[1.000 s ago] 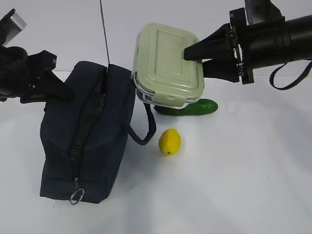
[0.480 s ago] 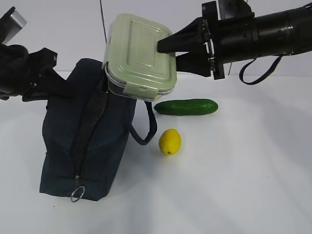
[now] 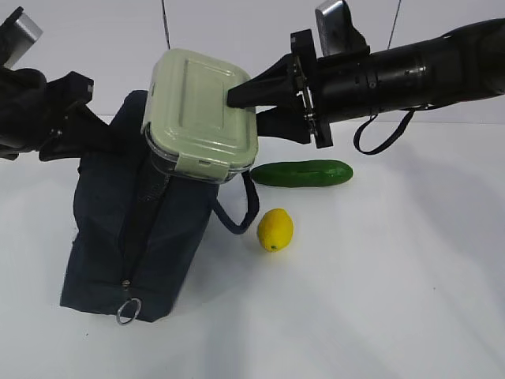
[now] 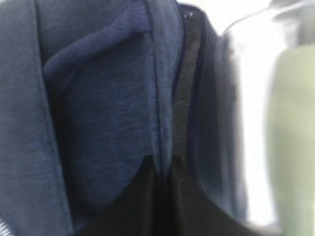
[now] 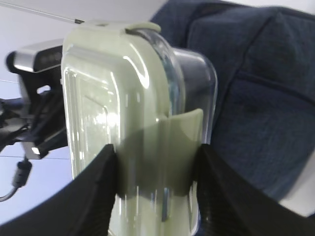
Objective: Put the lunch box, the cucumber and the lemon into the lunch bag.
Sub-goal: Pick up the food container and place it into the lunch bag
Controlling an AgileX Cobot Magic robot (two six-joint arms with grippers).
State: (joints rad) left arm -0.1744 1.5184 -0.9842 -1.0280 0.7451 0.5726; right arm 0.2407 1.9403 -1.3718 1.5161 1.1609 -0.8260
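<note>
Right claw (image 3: 251, 110): clamped on the lunch box (image 3: 201, 112), now carried left over the lunch bag (image 3: 138, 229).
Left claw (image 3: 75, 138): clenched on the bag's fabric.
Meaning: box nearly ready to lower in.
Surface (image 3: 394, 276): cucumber (image 3: 301, 173), lemon (image 3: 274, 230) wait.

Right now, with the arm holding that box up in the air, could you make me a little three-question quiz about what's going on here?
1. True or false: the lunch box is already inside the lunch bag.
2. Which gripper holds the lunch box? A) left B) right C) neither
3. Fill in: the lemon lies on the table, nearer the camera than the ______.

Key
1. False. The right gripper holds it in the air over the bag's top.
2. B. Its fingers clamp the box's long side; the left gripper is pinching the bag's fabric.
3. cucumber.
</note>
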